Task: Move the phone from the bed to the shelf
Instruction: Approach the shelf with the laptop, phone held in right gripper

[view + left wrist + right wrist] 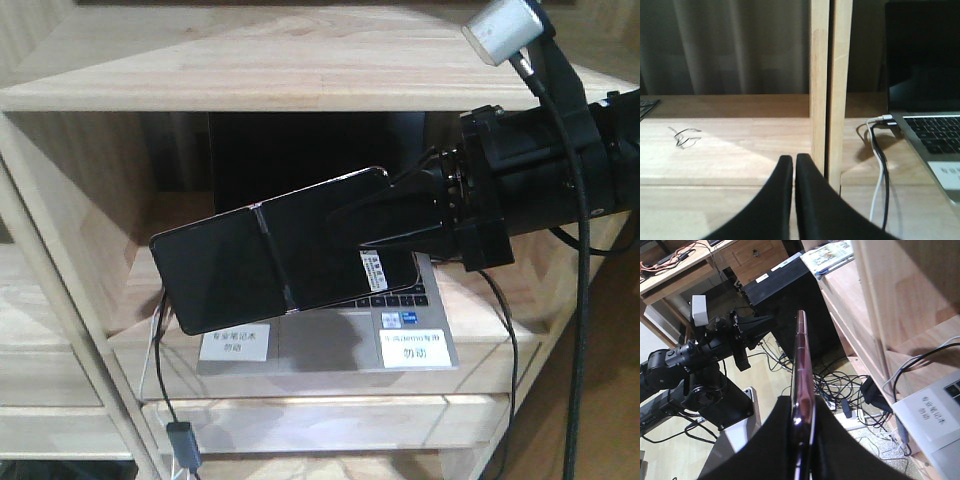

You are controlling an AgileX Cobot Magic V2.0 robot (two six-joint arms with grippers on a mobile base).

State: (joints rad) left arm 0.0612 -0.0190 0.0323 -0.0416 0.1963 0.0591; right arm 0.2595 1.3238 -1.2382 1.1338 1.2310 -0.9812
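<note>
The phone point(270, 255), a glossy black slab with a middle crease and a white sticker point(377, 268), hangs tilted in the air in front of the pale wood shelf point(300, 60). My right gripper point(342, 226) is shut on its right end. In the right wrist view the phone point(801, 360) shows edge-on, pinkish-rimmed, clamped between the black fingers point(837, 440) of the right gripper point(803, 405). My left gripper point(794, 160) is shut on nothing, low before a shelf upright point(826, 75). The bed is out of view.
A grey laptop point(330, 345) with white labels stands open in the compartment right behind the phone, with cables point(879, 165) at its left side. Cables and a power strip point(850, 385) lie on the floor. The left arm point(715, 342) shows beside the shelf.
</note>
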